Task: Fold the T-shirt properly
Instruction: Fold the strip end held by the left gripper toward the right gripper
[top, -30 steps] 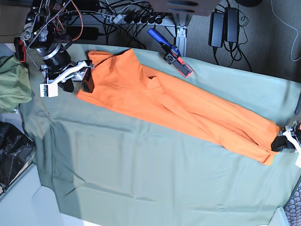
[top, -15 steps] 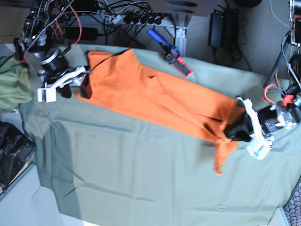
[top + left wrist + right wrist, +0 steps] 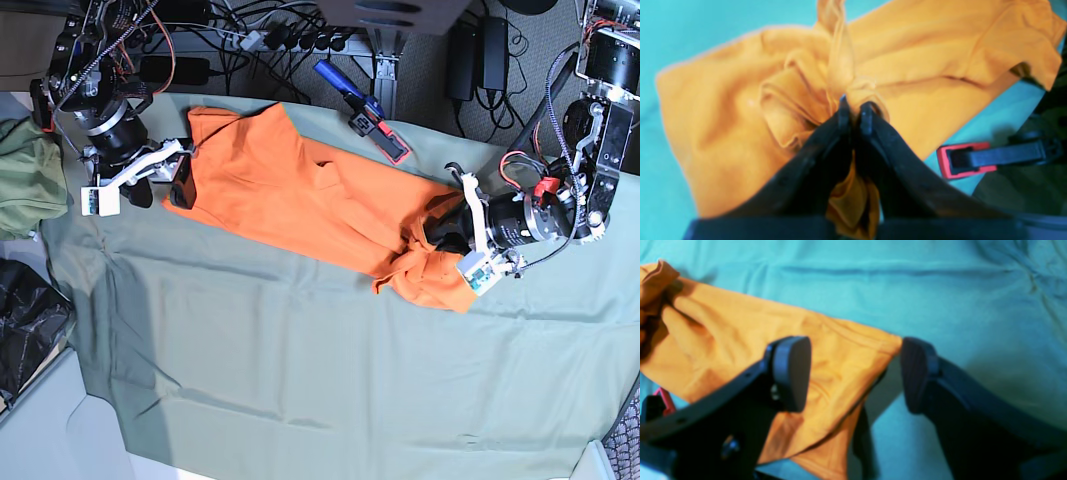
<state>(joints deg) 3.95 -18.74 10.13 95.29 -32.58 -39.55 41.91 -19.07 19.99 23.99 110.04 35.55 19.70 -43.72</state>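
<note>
1. Grey-green table cloth point(image 3: 300, 370) covers my whole work surface, with cables and power bricks on the floor beyond its far edge; I place everything else relative to this cloth.
2. On the cloth's far half lies the T-shirt point(image 3: 300, 195), a long orange band running diagonally from the cloth's far corner on my right arm's side toward its middle. It looks already narrowed lengthwise, so I judge the first fold done.
3. The end of the shirt nearest the cloth's middle is bunched and lifted over itself, not yet laid flat. I judge the crosswise fold to be underway, with flattening and any final fold left.
4. My left gripper point(image 3: 853, 111) sits above that bunched end, its jaws pressed together and pinching a gathered knot of orange fabric.
5. My right gripper point(image 3: 853, 373) hovers at the shirt's opposite end, near the cloth's far corner, jaws spread wide and holding nothing; one pad hangs over the fabric, the other over bare cloth.
6. A red-and-blue clamp point(image 3: 365, 112) grips the cloth's far edge, beside the shirt.
</note>
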